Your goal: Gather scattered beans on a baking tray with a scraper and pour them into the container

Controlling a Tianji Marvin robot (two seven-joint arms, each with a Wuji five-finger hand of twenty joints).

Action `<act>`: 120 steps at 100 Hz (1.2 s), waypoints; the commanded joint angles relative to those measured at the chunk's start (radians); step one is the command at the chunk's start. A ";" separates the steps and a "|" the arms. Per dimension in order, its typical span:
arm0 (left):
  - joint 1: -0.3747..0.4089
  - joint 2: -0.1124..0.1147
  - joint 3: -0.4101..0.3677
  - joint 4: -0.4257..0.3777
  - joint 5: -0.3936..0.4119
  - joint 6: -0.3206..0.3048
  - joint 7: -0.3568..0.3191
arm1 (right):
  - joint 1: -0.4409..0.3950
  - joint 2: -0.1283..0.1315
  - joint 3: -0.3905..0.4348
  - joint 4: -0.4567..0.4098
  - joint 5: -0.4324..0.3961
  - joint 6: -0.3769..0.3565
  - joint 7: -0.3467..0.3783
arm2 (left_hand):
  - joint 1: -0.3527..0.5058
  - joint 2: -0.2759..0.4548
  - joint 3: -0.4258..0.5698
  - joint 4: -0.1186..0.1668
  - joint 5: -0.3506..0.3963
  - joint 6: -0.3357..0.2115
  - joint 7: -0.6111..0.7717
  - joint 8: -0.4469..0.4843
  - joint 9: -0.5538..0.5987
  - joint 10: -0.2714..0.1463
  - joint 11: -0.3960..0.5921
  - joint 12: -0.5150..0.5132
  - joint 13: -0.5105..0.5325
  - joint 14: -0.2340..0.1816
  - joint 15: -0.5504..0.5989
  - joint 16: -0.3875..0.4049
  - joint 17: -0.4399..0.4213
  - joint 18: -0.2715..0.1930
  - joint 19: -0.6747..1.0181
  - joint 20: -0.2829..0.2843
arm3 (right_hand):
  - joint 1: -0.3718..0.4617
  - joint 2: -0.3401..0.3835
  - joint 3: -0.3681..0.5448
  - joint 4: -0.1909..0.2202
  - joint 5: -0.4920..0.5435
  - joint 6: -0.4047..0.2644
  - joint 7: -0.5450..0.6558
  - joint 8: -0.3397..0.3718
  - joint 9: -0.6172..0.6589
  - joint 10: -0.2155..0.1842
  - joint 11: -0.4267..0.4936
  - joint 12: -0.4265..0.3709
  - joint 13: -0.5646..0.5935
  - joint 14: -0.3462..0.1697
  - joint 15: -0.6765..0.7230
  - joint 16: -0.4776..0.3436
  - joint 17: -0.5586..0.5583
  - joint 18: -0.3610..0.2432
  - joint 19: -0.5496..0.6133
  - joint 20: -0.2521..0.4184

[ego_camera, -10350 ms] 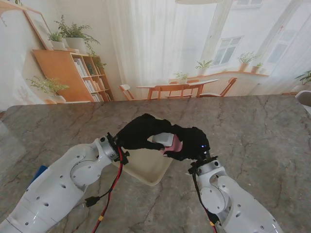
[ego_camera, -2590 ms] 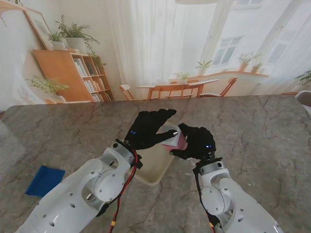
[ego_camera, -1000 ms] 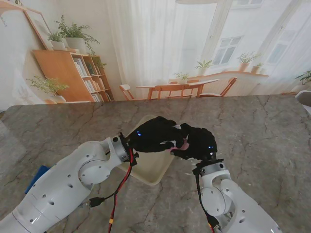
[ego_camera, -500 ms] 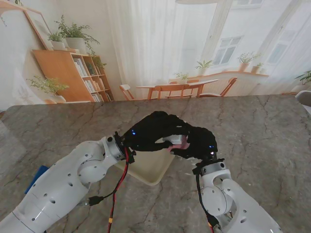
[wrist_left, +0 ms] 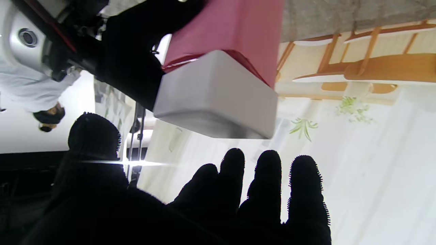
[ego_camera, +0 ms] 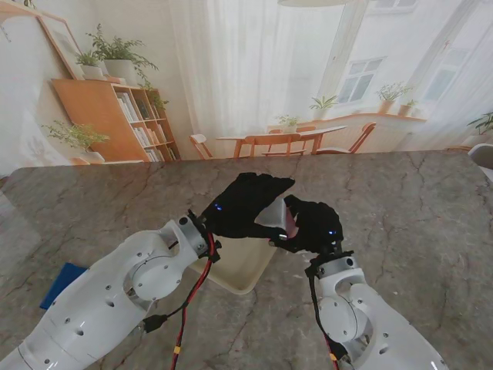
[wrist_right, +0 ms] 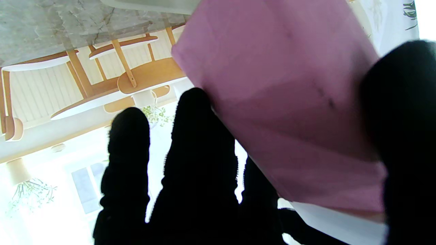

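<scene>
While the right robot hand (ego_camera: 308, 225) clasps the pink scraper (ego_camera: 286, 220), the left robot hand (ego_camera: 245, 204), fingers spread, hovers at its nine o'clock over the cream tray (ego_camera: 240, 270); tray contents hidden.

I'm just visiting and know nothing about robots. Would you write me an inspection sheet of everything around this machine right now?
Surface: grey veined marble-look table top.
Job's things: cream rectangular baking tray lies under the hands; pink scraper with grey handle held above it. Beans and container: not seen.
Clutter: blue flat object near the left arm.
Grippers: black-gloved right hand grips the scraper; black-gloved left hand is open, fingers spread beside the handle.
Cables: red and black cables hang from the left wrist.
Surroundings: printed backdrop of a sunlit room.
</scene>
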 commanded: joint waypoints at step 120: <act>-0.134 -0.050 0.078 0.290 0.000 -0.257 0.241 | -0.004 -0.001 0.007 -0.010 0.024 -0.003 0.027 | 0.590 -0.295 0.321 -0.035 0.200 -0.458 0.361 0.442 0.428 -0.429 0.101 0.587 0.418 -0.283 0.089 0.453 0.275 -0.257 0.336 0.068 | 0.205 0.192 0.219 0.082 0.085 -0.226 0.147 0.059 0.121 -0.156 0.140 0.064 0.024 -0.059 0.002 0.012 0.004 -0.011 0.004 -0.006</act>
